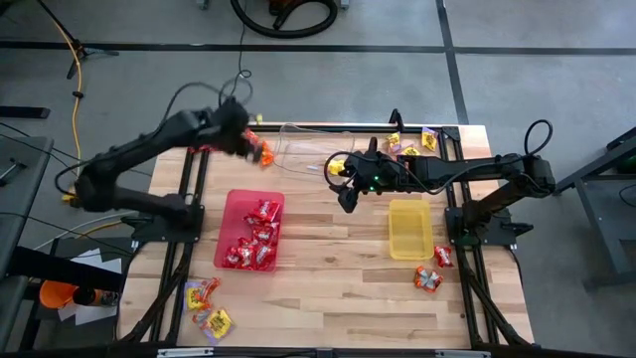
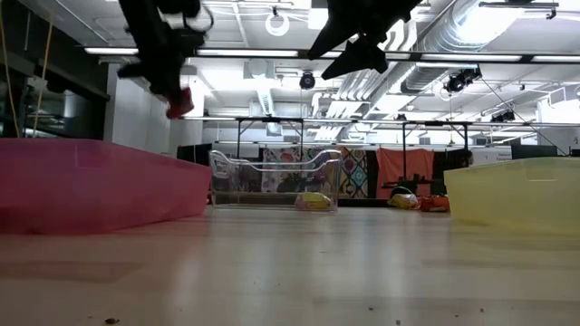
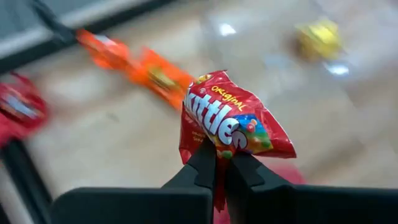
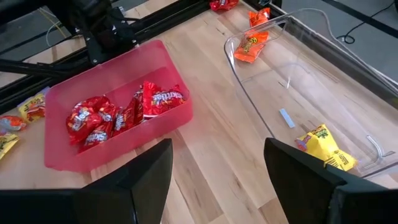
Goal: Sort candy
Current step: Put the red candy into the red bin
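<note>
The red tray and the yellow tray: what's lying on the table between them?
Nothing: from above, only bare wooden table separates the red tray from the yellow tray.

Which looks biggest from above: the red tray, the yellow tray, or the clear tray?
From largest:
1. Red tray
2. Yellow tray
The clear tray is partly hidden by the arms and see-through, so I cannot rank it.

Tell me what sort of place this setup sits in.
Probably a robotics lab or workshop: exposed ceiling ducts, grey concrete floor with a yellow cable, and a pale wooden table carrying two arms.
</note>
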